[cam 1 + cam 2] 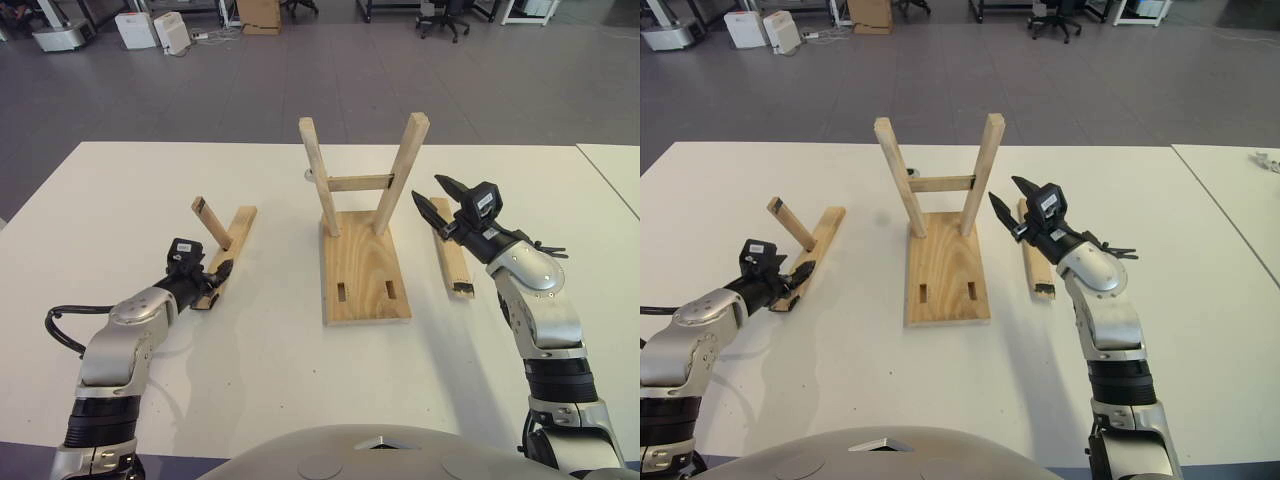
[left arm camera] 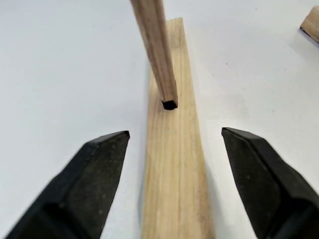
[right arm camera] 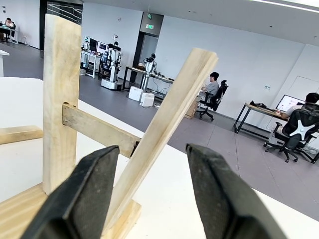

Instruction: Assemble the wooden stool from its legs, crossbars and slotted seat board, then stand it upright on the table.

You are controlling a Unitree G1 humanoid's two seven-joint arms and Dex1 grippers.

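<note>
The slotted seat board (image 1: 365, 262) lies flat at the table's middle. Two legs (image 1: 401, 170) stand tilted in its far slots, joined by a crossbar (image 1: 358, 184); the two near slots (image 1: 341, 292) are empty. Left of the board lies another leg (image 1: 238, 232) with a crossbar (image 1: 208, 220) sticking up from it. My left gripper (image 1: 217, 278) is open, its fingers (image 2: 99, 164) straddling that leg's (image 2: 172, 164) near end. A loose leg (image 1: 452, 258) lies right of the board. My right gripper (image 1: 428, 188) hangs open above it, beside the right upright leg (image 3: 164, 124).
The white table (image 1: 130, 200) has free room at the front and far left. A second table (image 1: 615, 170) stands to the right across a gap. A black cable (image 1: 60, 322) loops by my left arm. Beyond the far edge is open floor.
</note>
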